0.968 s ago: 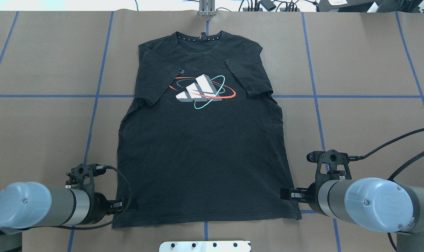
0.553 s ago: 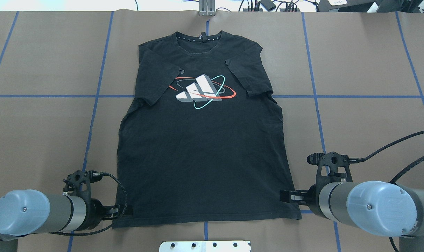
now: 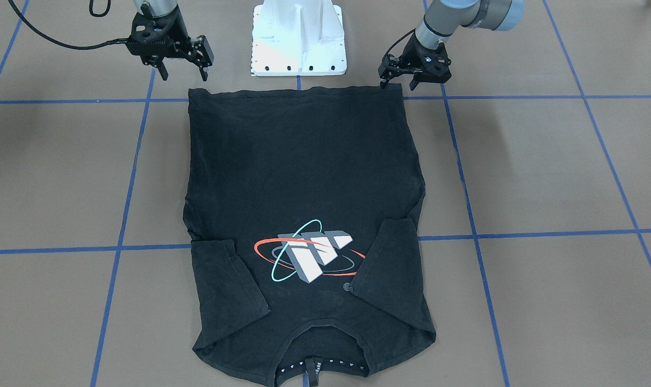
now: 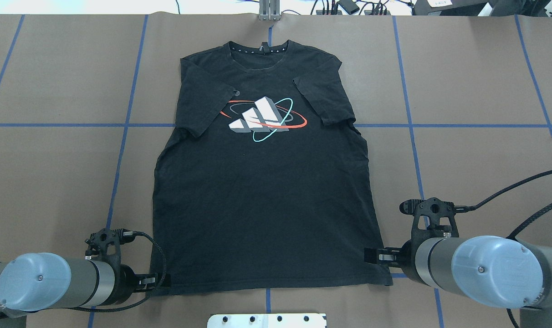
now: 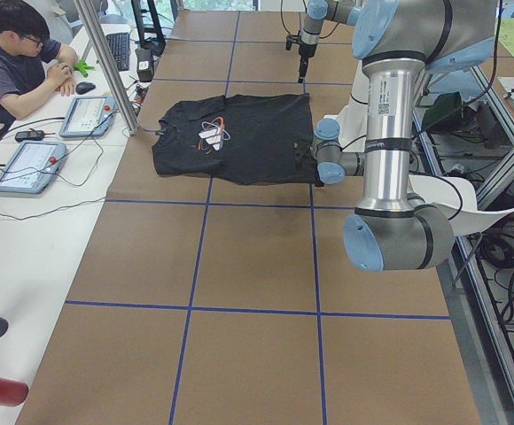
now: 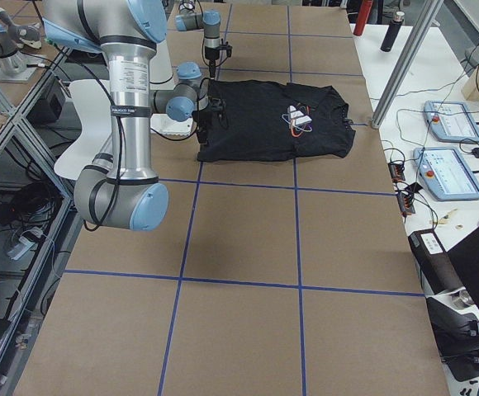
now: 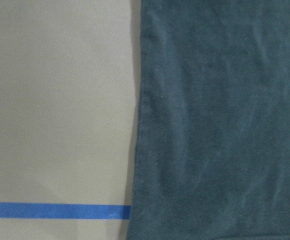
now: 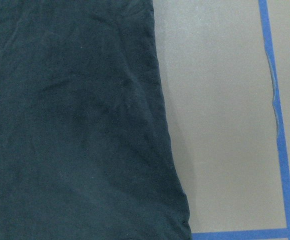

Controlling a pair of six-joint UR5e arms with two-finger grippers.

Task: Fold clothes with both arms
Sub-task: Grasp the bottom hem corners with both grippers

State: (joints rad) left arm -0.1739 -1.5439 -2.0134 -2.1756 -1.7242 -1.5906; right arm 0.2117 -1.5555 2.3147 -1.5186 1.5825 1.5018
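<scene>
The black T-shirt lies flat and face up on the brown table, collar at the far side, both sleeves folded in over the chest beside the logo print. My left gripper is at the shirt's near left hem corner, low and open, in the front view right at that corner. My right gripper is open at the near right side edge, just above the hem corner; the front view shows its fingers spread. Both wrist views show only shirt edge and table.
The white pedestal base stands just behind the hem, between the arms. Blue tape lines grid the table. A metal post stands beyond the collar. An operator sits at a side desk with tablets.
My left gripper has moved back toward the robot along the shirt's left edge, down to the hem corner. My right gripper shifted back slightly, then stayed. The shirt has not moved.
</scene>
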